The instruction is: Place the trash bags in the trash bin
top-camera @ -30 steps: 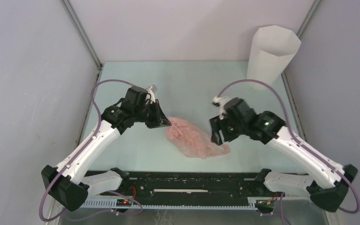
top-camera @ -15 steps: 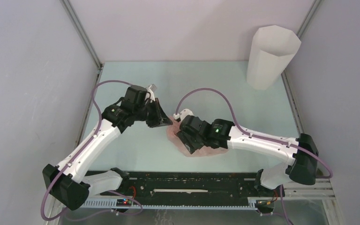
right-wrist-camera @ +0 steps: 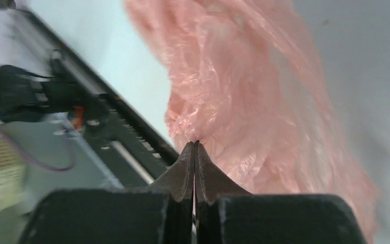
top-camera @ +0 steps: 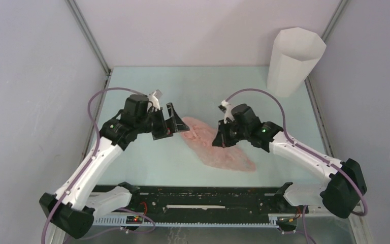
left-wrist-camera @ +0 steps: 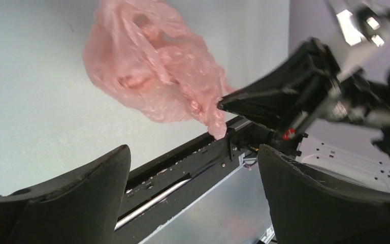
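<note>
The bag (top-camera: 218,150) hung crumpled above the table (top-camera: 208,86) between the two grippers, a long pink bundle running from beside the left gripper (top-camera: 168,124) toward the near right. The right gripper (top-camera: 220,141) was at the bag's far edge, its jaws pressed together with no gap. In the right wrist view a fold of the film was caught at the very tips, with the rest of the bag spread beyond them. In the left wrist view the film was drawn to a point where those tips pinched it. The left gripper stood just beside the bag's far left end, its jaws spread wide and holding nothing, both fingers (left-wrist-camera: 71,203) clear of the plastic. The bin (top-camera: 292,61) stood upright in the far right corner, well apart from the bag and both arms, its mouth facing upward.
</note>
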Controlling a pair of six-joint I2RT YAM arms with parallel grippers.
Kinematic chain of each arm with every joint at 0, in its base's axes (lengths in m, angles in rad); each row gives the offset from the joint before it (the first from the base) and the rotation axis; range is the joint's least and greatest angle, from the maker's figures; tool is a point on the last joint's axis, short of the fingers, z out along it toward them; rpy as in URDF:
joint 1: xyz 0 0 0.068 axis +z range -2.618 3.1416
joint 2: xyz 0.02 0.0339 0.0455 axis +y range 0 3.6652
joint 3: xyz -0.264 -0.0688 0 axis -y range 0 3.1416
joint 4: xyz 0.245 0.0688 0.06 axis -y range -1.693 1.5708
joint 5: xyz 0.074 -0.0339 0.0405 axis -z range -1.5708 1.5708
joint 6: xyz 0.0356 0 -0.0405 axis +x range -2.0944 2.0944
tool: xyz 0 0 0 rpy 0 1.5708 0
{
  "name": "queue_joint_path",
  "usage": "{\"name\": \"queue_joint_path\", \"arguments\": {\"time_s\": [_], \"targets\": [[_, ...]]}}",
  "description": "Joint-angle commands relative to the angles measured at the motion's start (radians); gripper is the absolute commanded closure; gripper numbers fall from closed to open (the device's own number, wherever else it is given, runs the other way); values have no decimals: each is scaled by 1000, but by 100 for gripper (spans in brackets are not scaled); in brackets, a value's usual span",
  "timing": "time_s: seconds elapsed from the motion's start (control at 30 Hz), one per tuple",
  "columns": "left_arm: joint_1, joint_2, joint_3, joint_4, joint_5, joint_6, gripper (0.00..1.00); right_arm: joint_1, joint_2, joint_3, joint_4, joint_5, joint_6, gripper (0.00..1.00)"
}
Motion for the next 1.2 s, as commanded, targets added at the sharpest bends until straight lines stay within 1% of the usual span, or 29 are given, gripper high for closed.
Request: {"name": "queue_joint_path", "arguments": {"time_s": [0.0, 0.1, 0.17, 0.27, 0.4, 0.47, 0.53, 0.6, 0.67, 0.73, 0.8, 0.83, 0.9, 1.03, 1.13, 1.17], "targets": [[5, -113, -88, 98, 32, 7, 0, -117, -39, -95, 248, -517, 237, 100], [4, -156, -188, 163, 24, -74, 1, -164, -38, -106, 278, -594, 305, 100], [4, -182, -246, 216, 25, -134, 5, -182, -28, -105, 270, -619, 311, 100], [4, -213, -297, 314, 28, -220, 13, -188, -19, -105, 232, -617, 290, 100], [-21, -160, -313, 378, 4, -295, 23, -185, -22, -105, 197, -598, 261, 100], [-44, -92, -297, 385, 2, -306, 29, -188, -24, -105, 188, -594, 251, 100], [-82, -14, -265, 386, -14, -278, 32, -189, -26, -105, 183, -594, 243, 100], [-119, 68, -209, 329, -45, -237, 35, -190, -26, -105, 182, -591, 242, 100], [-165, 132, -125, 234, -112, -194, 36, -190, -28, -106, 186, -592, 246, 100], [-211, 165, -81, 171, -198, -171, 34, -188, -31, -105, 189, -592, 246, 100], [-233, 190, -82, 198, -224, -178, 35, -188, -35, -105, 188, -594, 242, 100], [-235, 207, -86, 222, -218, -185, 38, -188, -36, -105, 186, -595, 239, 100], [-235, 250, -79, 250, -221, -181, 45, -188, -39, -105, 180, -603, 227, 100], [-234, 331, 3, 191, -263, -118, 72, -199, -62, -105, 141, -603, 191, 100], [-233, 323, 54, 134, -284, -70, 94, -229, -73, -87, 71, -568, 131, 100], [-232, 311, 70, 114, -282, -63, 99, -243, -72, -69, 21, -533, 94, 100]]}}
